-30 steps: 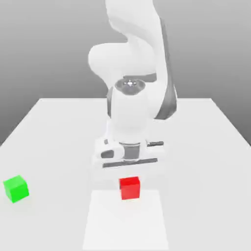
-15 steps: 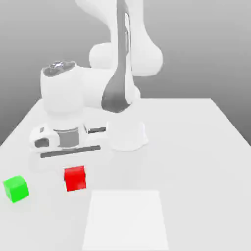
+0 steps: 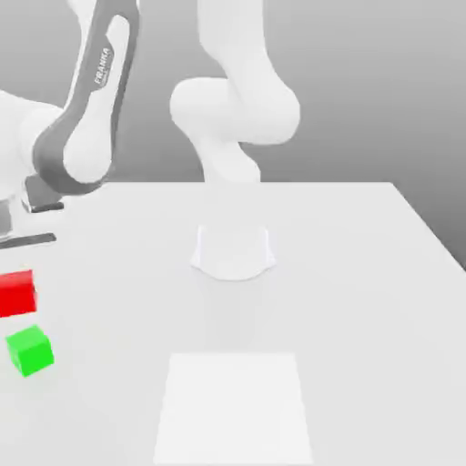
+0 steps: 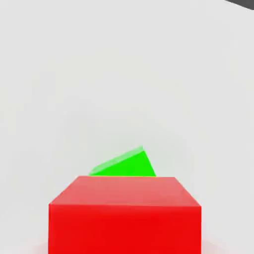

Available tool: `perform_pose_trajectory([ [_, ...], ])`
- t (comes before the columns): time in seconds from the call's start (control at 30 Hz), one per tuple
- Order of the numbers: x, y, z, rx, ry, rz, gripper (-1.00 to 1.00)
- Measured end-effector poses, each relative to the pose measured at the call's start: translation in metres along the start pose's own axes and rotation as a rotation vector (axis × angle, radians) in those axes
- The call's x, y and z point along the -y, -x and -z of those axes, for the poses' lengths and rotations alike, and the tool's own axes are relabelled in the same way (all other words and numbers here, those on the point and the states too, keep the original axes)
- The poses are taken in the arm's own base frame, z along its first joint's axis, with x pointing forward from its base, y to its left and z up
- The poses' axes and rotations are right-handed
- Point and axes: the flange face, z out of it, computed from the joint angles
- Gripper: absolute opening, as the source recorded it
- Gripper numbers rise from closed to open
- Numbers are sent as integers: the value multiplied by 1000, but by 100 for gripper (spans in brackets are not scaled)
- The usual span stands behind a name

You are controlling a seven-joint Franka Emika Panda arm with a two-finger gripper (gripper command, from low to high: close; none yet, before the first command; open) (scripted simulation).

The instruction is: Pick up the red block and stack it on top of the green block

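Observation:
The red block (image 3: 16,293) hangs in the air at the exterior view's far left edge, just under my gripper (image 3: 13,273), which is shut on it. My hand is partly cut off by the picture's edge. The green block (image 3: 29,350) rests on the white table directly below the red one, a small gap apart and slightly to the exterior view's right. In the hand view the red block (image 4: 125,213) sits close in front, and a corner of the green block (image 4: 126,165) peeks out from behind it.
The arm's round white base (image 3: 233,250) stands mid-table. A pale square patch (image 3: 235,408) lies on the table (image 3: 364,291) near the front edge. The arm's upper links (image 3: 86,118) sweep over the exterior view's left side.
The arm has swung from the middle front to the exterior view's far left, carrying the red block from above the square patch to just above the green block. The green block has stayed put.

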Motion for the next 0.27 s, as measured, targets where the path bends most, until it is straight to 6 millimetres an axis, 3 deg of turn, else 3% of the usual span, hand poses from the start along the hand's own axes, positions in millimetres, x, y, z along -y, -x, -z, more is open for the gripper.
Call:
perform_pose_trajectory([
  [0.13, -1, 2, -34, 3, -1, -1, -100],
  [0.17, -1, 3, -40, 4, -1, -2, 100],
  [0.27, -1, 3, -40, 4, -1, -2, 100],
])
